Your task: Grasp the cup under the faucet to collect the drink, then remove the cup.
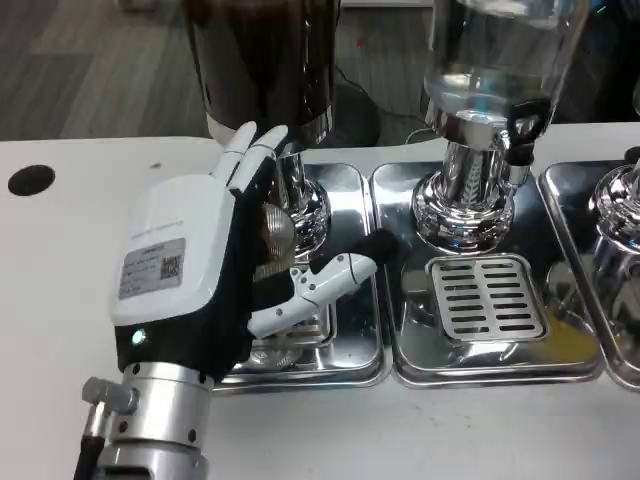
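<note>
One hand is at work in front of you: your left hand (200, 275) reaches in over the left drip tray (352, 355), its white back turned toward the camera and its labelled sticker facing up. The upper fingers (250, 150) stretch toward the chrome base of the dark dispenser (265, 60), while the thumb (325, 285) juts out to the right, well apart from them, so the hand looks about half open. You cannot make out the cup clearly; only a brownish, rounded patch (278, 232) shows just past the palm, under the dark dispenser's outlet, and whether that is the cup, or whether the palm touches it, cannot be told from here. To the right, the clear dispenser (495, 60) stands on its own chrome pedestal (465, 205) in the middle tray (390, 300), with a slotted grate (487, 297) lying in front of it. A third tray (572, 215) sits at the right edge. All of this rests on the white table (60, 280).
</note>
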Tool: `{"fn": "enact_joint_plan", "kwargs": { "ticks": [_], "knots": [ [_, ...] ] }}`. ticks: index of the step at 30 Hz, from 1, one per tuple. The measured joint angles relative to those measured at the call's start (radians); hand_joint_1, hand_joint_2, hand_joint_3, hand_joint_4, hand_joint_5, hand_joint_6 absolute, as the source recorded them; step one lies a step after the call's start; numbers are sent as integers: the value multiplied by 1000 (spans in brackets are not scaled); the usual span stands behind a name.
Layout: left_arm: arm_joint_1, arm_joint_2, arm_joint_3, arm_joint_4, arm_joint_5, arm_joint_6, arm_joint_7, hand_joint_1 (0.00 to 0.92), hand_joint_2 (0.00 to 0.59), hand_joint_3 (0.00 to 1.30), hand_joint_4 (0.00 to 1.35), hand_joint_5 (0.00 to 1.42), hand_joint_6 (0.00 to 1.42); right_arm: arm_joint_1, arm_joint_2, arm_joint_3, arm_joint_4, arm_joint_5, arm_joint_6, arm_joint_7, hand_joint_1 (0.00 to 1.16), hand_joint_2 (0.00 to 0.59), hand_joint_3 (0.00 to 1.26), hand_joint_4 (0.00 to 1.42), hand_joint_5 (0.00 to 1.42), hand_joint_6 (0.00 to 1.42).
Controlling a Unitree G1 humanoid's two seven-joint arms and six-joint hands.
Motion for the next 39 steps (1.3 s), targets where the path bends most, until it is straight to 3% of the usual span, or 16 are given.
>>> {"fn": "enact_joint_plan", "kwargs": {
  "ticks": [34, 39],
  "knots": [
    [2, 8, 7, 12, -40, -19, 17, 0, 29, 209, 130, 832, 1033, -13, 6, 5, -28, -3, 31, 7, 409, 457, 231, 109, 83, 0],
    [8, 7, 12, 9, -45, -26, 24, 0, 28, 167, 80, 773, 1014, -4, 6, 5, -28, -3, 31, 10, 409, 457, 231, 109, 83, 0]
  ]
}}
